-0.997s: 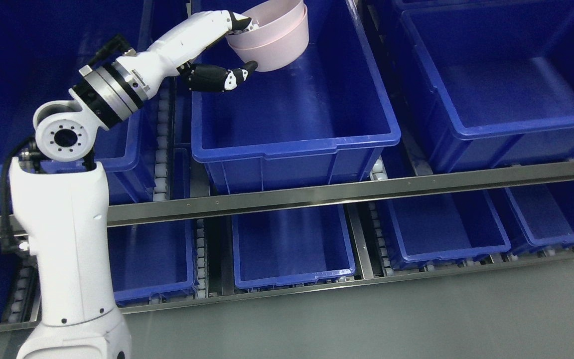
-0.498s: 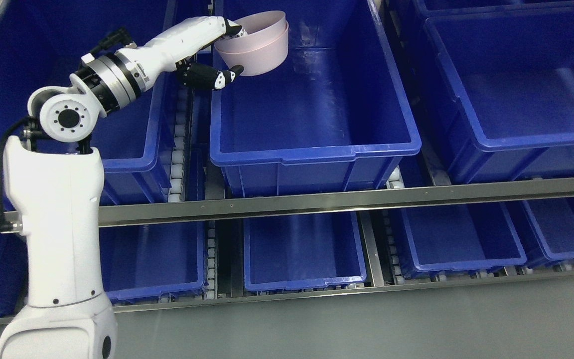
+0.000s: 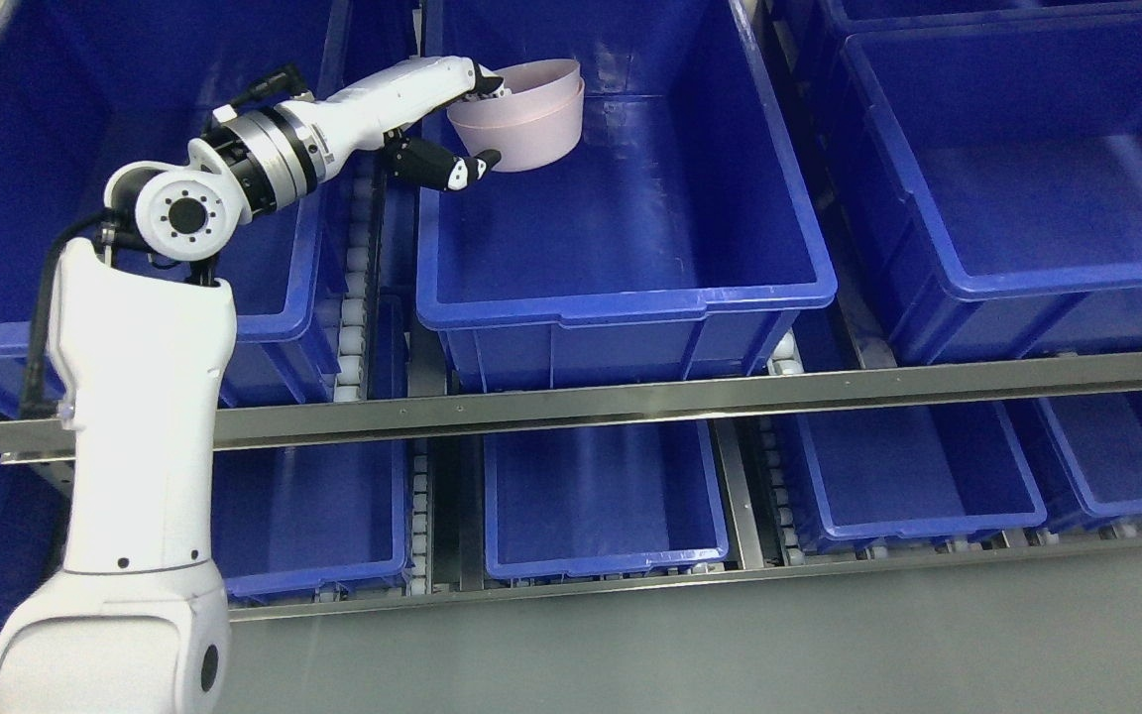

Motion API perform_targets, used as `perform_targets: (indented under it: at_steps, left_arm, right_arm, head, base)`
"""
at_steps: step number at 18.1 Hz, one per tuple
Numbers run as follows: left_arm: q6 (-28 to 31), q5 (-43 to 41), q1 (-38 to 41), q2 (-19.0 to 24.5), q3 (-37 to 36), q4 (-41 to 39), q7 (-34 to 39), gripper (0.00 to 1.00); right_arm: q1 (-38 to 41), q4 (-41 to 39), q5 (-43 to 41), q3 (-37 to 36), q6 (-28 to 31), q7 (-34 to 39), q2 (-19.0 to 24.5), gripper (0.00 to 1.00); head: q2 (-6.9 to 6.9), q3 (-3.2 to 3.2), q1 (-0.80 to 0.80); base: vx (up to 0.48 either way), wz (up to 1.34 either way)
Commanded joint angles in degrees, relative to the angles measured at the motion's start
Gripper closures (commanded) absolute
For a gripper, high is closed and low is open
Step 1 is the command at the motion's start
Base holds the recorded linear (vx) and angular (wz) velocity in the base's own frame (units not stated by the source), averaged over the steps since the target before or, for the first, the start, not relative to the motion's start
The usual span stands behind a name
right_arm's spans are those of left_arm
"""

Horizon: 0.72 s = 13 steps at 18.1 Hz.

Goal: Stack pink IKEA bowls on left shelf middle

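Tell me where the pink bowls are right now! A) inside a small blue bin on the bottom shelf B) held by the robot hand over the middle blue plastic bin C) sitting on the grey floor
B: the left robot hand grips the stacked pink bowls at the far end of the big blue plastic bin.

2 pink bowls [image 3: 521,124], 9 blue bins [image 3: 621,297]

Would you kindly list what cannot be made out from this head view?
- The floor of the middle bin right behind the pink bowls: the stack hides it.
- Left hand fingers inside the bowls: hidden by the rim.
- Right arm: out of frame.
- Bin back walls: cut off by the top edge.
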Motion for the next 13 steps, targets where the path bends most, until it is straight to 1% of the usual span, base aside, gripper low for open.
perform_targets:
  at_steps: [1, 2, 4, 5, 6, 7, 8, 9, 10, 11, 12, 13]
  left_arm:
    - [-0.3, -0.4, -0.7, -2.6, -3.7, 8.8, 2.0, 0.85]
    - [-0.3, -0.5, -0.6, -2.6, -3.7, 9.2, 2.4, 0.82]
    - [-0.2, -0.5, -0.5, -2.6, -3.6, 10.6, 4.4, 0.62]
    - [-0.2, -0.4, -0.2, -2.6, -3.5, 10.7, 5.2, 0.55]
    - [-0.2, -0.4, 0.0, -2.6, -3.1, 10.7, 5.5, 0.47]
    - [0.0, -0.2, 0.7, -2.6, -2.4, 10.7, 5.6, 0.35]
    - [0.3, 0.3, 1.0, -2.6, -1.2, 10.7, 6.2, 0.26]
    - [0.3, 0.5, 1.1, -2.6, 0.8, 10.7, 8.1, 0.18]
    - [0.3, 0.7, 1.3, -2.6, 3.2, 10.7, 10.6, 0.15]
    - [0.3, 2.7, 1.3, -2.6, 4.4, 10.7, 14.1, 0.06]
    - [0.4, 7.2, 1.4, -2.6, 4.7, 10.6, 18.6, 0.01]
    - [0.5, 13.6, 1.9, -2.6, 4.8, 10.6, 24.1, 0.01]
  right_arm:
    - [0.0, 0.0, 0.4, -0.5, 0.0, 0.0, -1.0, 0.00]
    - [0.0, 0.0, 0.4, -0.5, 0.0, 0.0, -1.0, 0.00]
    - [0.0, 0.0, 0.4, -0.5, 0.0, 0.0, -1.0, 0.00]
    - [0.0, 0.0, 0.4, -0.5, 0.0, 0.0, -1.0, 0.00]
    - [0.0, 0.0, 0.4, -0.6, 0.0, 0.0, -1.0, 0.00]
    - [0.0, 0.0, 0.4, -0.5, 0.0, 0.0, -1.0, 0.00]
    - [0.0, 0.0, 0.4, -0.5, 0.0, 0.0, -1.0, 0.00]
    - [0.0, 0.0, 0.4, -0.6, 0.0, 0.0, -1.0, 0.00]
    - [0.0, 0.0, 0.4, -0.5, 0.0, 0.0, -1.0, 0.00]
    - [0.0, 0.0, 0.4, -0.6, 0.0, 0.0, -1.0, 0.00]
    - [0.0, 0.0, 0.4, -0.5, 0.0, 0.0, -1.0, 0.00]
    - [0.0, 0.0, 0.4, -0.5, 0.0, 0.0, -1.0, 0.00]
  head:
    - [0.00, 0.00, 0.00]
    - [0.00, 0.00, 0.00]
    - [0.00, 0.00, 0.00]
    - [0.00, 0.00, 0.00]
    - [-0.01, 0.00, 0.00]
    - [-0.01, 0.00, 0.00]
    - [-0.01, 0.00, 0.00]
    - [-0.01, 0.00, 0.00]
    - [-0.01, 0.00, 0.00]
    - [-0.01, 0.00, 0.00]
    - [-0.01, 0.00, 0.00]
    - [-0.01, 0.00, 0.00]
  base:
    - [0.000, 0.00]
    - [0.000, 0.00]
    - [0.000, 0.00]
    - [0.000, 0.00]
    - [0.000, 0.00]
    - [0.000, 0.00]
    - [0.000, 0.00]
    - [0.000, 0.00]
    - [0.000, 0.00]
    - [0.000, 0.00]
    - [0.000, 0.00]
    - [0.000, 0.00]
